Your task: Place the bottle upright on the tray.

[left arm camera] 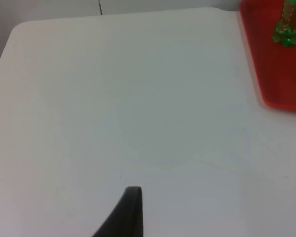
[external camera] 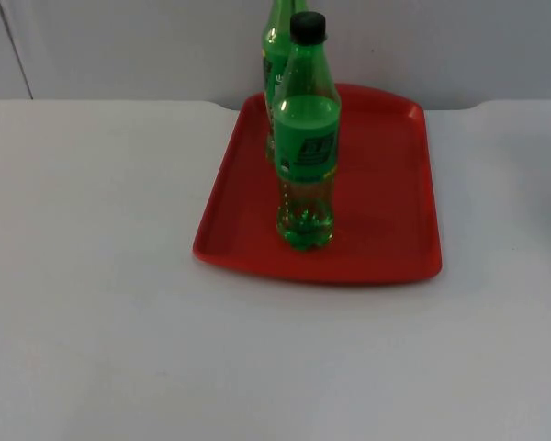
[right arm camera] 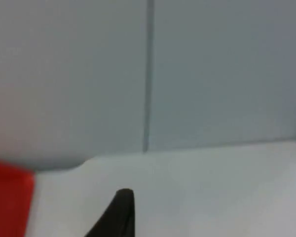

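A green bottle (external camera: 306,138) with a black cap stands upright near the middle of the red tray (external camera: 386,211). A second green bottle (external camera: 277,55) stands upright just behind it, at the tray's far edge. The left wrist view takes in a bottle's green base (left arm camera: 287,27) on the tray (left arm camera: 274,69). My left gripper (left arm camera: 129,212) hangs over bare white table, well away from the tray's side. My right gripper (right arm camera: 119,210) is above the table near the grey partition wall, with a corner of the tray (right arm camera: 7,197) beside it. Neither gripper touches a bottle.
The white table top (external camera: 92,303) stretches wide to the left of, right of and in front of the tray. The grey partition wall (external camera: 119,46) closes off the table's far edge right behind the tray.
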